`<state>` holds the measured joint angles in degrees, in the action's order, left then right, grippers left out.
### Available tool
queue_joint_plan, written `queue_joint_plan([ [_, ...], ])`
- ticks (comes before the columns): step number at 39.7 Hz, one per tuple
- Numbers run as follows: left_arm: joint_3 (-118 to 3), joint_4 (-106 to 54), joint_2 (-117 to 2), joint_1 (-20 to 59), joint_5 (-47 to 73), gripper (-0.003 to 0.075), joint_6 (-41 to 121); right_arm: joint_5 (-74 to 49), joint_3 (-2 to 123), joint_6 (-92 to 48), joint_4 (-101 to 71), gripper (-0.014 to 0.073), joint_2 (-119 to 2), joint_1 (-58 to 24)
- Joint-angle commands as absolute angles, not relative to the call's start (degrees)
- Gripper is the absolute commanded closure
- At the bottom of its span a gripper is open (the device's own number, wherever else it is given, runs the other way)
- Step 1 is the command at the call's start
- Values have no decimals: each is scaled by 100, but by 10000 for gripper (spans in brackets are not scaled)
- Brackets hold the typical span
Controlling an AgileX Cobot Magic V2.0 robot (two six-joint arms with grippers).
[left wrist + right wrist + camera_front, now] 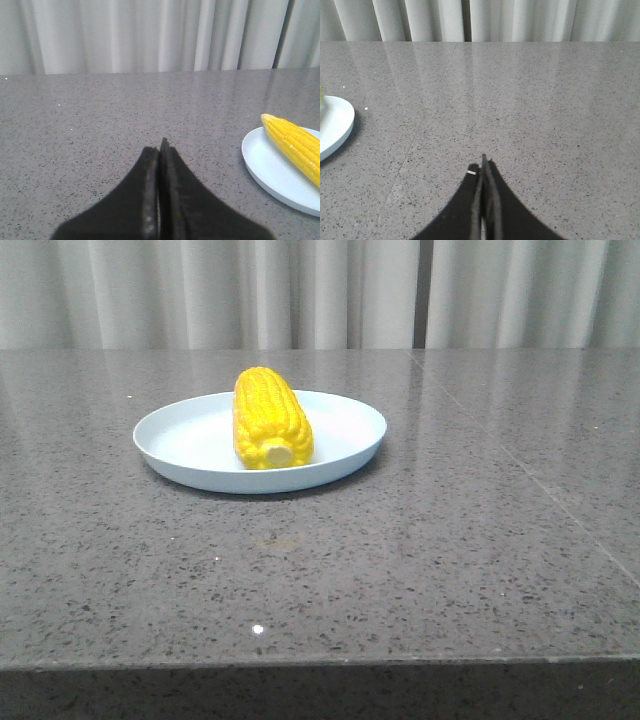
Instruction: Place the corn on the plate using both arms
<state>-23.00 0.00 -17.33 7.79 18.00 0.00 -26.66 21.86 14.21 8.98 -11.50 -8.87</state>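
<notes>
Corn (270, 418) lies on the plate (345, 420), lengthwise, stub end toward me, so I judge placement complete. Left tool (161, 145) and right tool (484, 161) each have fingers pressed together, holding nothing, high over the desk (450, 540) on either side of the plate, clear of it.

A grey speckled stone table (420, 570) fills the front view, its polished top giving a faint sheen toward the far edge. A thin seam (520, 475) runs across the right part of the top, from the far edge toward the right edge. Behind the far edge hangs a pale pleated curtain (200, 290), with one dark gap (424, 292) between its folds.
</notes>
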Motion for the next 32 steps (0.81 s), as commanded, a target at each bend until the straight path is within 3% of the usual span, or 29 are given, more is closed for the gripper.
queue_joint_plan([
  [1, -2451, 0, -1772, 810, 1340, 741, 0, -2205, 2329, 1370, 1008, 663, -1206, -866],
  [32, -2416, 53, -1713, 810, 1327, 741, 0, -2205, 2329, 1370, 1008, 663, -1206, -866],
])
